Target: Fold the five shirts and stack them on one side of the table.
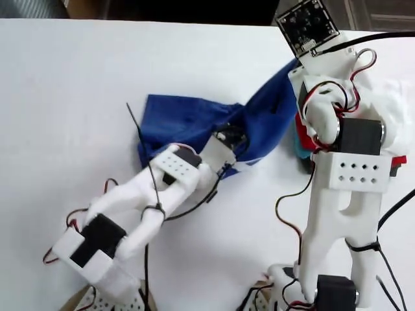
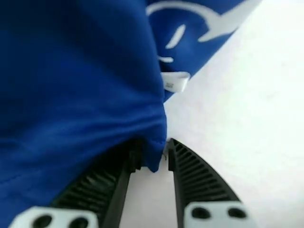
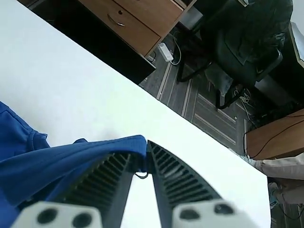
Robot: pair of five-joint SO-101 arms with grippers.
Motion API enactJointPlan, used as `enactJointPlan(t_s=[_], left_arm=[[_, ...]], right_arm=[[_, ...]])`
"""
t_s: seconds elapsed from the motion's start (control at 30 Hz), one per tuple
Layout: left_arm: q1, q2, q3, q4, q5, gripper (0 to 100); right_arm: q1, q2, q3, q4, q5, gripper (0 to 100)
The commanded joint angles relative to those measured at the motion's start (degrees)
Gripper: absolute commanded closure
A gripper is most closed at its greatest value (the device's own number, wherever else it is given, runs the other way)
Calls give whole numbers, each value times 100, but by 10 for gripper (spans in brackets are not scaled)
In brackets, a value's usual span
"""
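White table bears one blue shirt, pinched by left tool and right tool.

Wooden drawers, black office chair

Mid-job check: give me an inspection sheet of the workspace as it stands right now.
Surface: white table, bare around the work.
Job's things: blue shirt unfolded and stretched between both arms; cloth pile of red, teal and white, likely other shirts, bunched under the right arm at the table's side.
Clutter: nothing seen.
Grippers: left gripper shut on the blue shirt's edge; right gripper shut on another edge of it.
Cables: wires looped on the right arm; black cable trailing beside it.
Surroundings: drawer cabinet and office chair beyond the table.
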Motion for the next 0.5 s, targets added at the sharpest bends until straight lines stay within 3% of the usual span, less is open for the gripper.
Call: enactJointPlan(t_s=[0.0,0.1,0.17,0.33,0.47], left_arm=[[-176,35,-163,-9,-229,883],[-176,35,-163,-18,-431,901],[-176,35,-163,-26,-466,986],[-273,-18,-207,18,-484,973],[-501,-229,-541,589,-484,974]], right_arm=[[22,-40,-79,22,-35,978],[22,-40,-79,22,-35,978],[22,-48,-79,22,-35,978],[22,-48,-79,127,-35,978],[22,-48,-79,295,-88,978]])
